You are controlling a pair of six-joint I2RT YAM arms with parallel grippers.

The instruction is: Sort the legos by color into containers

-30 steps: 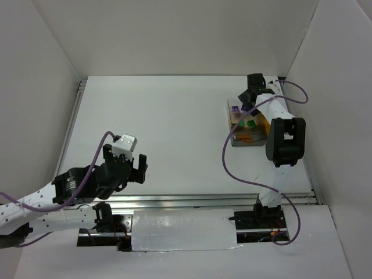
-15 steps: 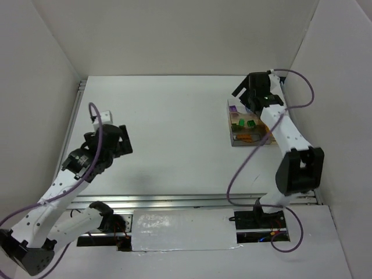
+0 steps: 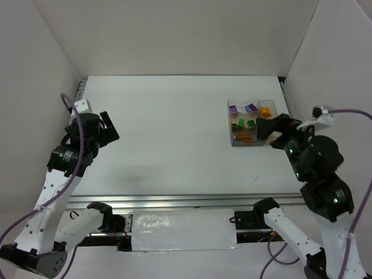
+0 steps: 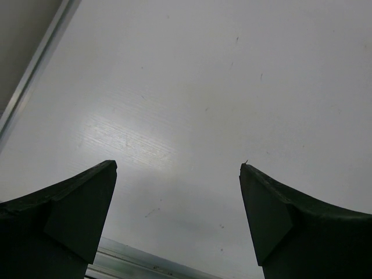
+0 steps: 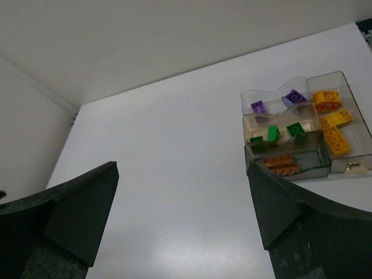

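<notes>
The clear divided container (image 3: 244,143) stands at the right of the table. In the right wrist view the container (image 5: 256,152) holds purple bricks (image 5: 293,96), green bricks (image 5: 296,129), yellow bricks (image 5: 332,119) and orange-brown bricks (image 5: 281,165), each colour in its own compartment. My right gripper (image 5: 183,168) is open and empty, raised on the near side of the container; it also shows in the top view (image 3: 273,129). My left gripper (image 4: 178,165) is open and empty over bare table at the far left, and it shows in the top view (image 3: 109,130).
White walls enclose the table on three sides. A metal rail (image 3: 192,200) runs along the near edge and another rail (image 3: 74,110) runs along the left edge. Purple cables (image 3: 349,113) trail from both arms.
My right gripper has drawn back from over the container toward the near right and risen. My left arm has swung up and to the far left.
</notes>
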